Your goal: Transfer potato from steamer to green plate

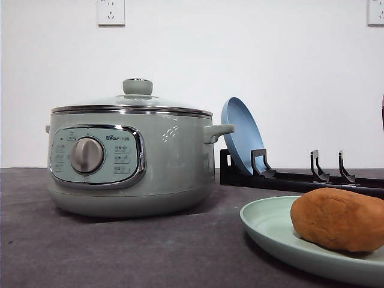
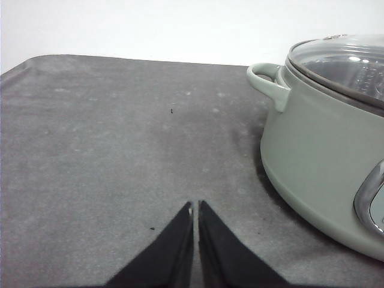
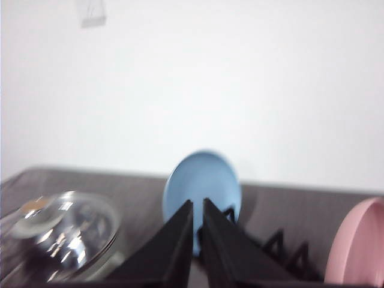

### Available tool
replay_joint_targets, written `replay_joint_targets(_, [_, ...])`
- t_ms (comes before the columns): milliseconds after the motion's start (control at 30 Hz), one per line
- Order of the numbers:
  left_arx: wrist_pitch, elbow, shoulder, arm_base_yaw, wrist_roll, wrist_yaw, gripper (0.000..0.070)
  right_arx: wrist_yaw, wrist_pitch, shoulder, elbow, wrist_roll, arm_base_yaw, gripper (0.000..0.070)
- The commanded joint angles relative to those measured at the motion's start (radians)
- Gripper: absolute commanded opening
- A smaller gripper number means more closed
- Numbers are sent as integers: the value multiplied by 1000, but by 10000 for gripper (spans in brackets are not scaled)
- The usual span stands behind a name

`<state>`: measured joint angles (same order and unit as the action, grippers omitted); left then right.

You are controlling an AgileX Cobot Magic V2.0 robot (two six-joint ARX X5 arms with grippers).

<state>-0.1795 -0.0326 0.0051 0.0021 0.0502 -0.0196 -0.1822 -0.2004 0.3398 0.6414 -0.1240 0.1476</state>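
The orange-brown potato (image 1: 339, 219) lies on the pale green plate (image 1: 270, 231) at the front right of the table. The sage-green steamer (image 1: 129, 162) stands to the left with its glass lid (image 1: 135, 102) on. My left gripper (image 2: 195, 207) is shut with nothing in it, low over the dark table beside the steamer (image 2: 324, 156). My right gripper (image 3: 198, 205) is shut and empty too, held up in the air facing the blue plate (image 3: 201, 189), with the steamer's lid (image 3: 63, 231) off to its left.
A black dish rack (image 1: 300, 177) stands behind the green plate and holds an upright blue plate (image 1: 240, 135). A pink plate (image 3: 357, 246) stands in the rack further along. A white wall with outlets (image 1: 111, 12) backs the table.
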Motion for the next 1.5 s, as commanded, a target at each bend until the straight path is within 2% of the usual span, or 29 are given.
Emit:
replay_joint_targets(0, [8,21,-2,2,-8,5,6,0,134,-39,-101,21,-8,17])
replay_joint_targets(233, [8,21,-2,2,-8,5,6,24,218,-180,-402,46,-90,15])
replay_joint_targets(500, [8,21,-2,2,-8,5,6,29,215,-264,-585,61,-144,15])
replay_joint_targets(633, [8,21,-2,2,-8,5,6,37,209,-294,-626,59,-145,15])
replay_joint_targets(867, [9,21,-2,2,-8,5,6,104,25,-336,-630,48,-145,15])
replay_joint_targets(1000, [12,21,-2,2,-8,5,6,99,32,-336,-630,24,-145,15])
replay_joint_targets(1467, [16,21,-2,2,-8,5,6,105,45,-336,-630,24,-145,15])
